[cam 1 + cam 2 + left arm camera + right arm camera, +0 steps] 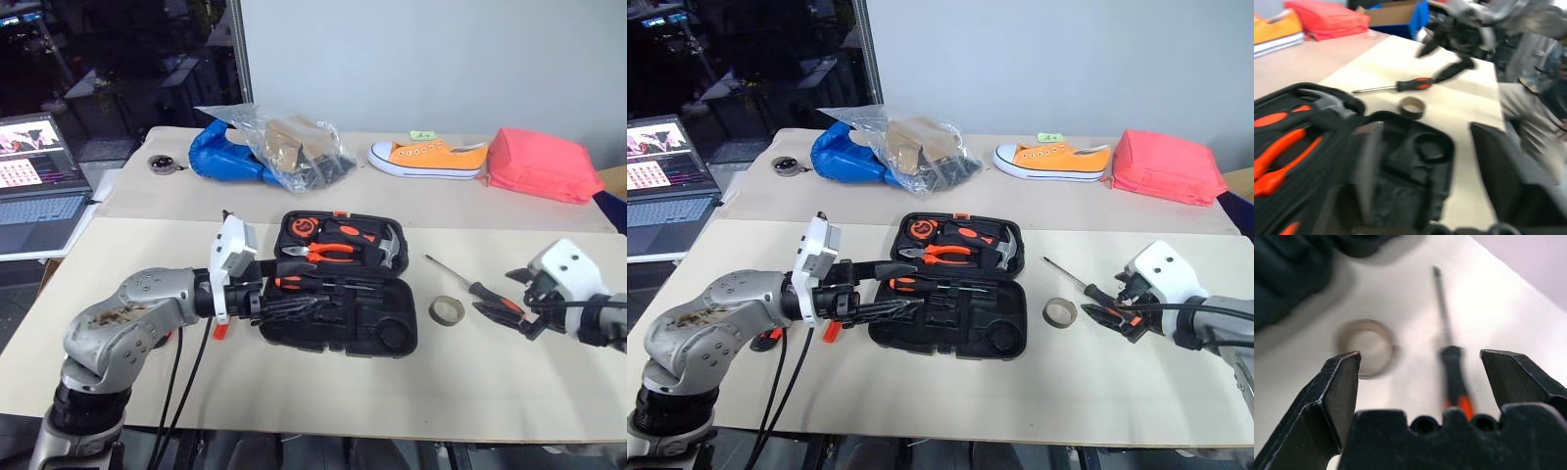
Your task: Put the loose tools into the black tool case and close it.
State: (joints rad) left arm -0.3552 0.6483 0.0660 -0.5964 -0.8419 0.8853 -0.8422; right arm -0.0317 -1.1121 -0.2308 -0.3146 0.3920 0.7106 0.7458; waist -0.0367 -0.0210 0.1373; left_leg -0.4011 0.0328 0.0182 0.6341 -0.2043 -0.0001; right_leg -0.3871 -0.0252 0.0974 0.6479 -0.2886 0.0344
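Two loose tools lie to the right of the black tool case [338,294], and both fall to your right gripper [517,299]: the screwdriver [475,288] and the tape ring [448,310]. Its jaws stand wide and empty, and in the right wrist view the screwdriver [1451,364] sits just ahead between the two fingertips, nearer one finger, handle end close to the jaws and shaft running straight away from them. That puts its long axis along the gripper's pointing line, not across the gap, so you'd likely close across the handle. The tape ring [1365,354] lies just ahead of the other finger, beside the screwdriver. Your left gripper [884,305] hangs over the open case's near half, jaws apart, nothing held, well apart from both.
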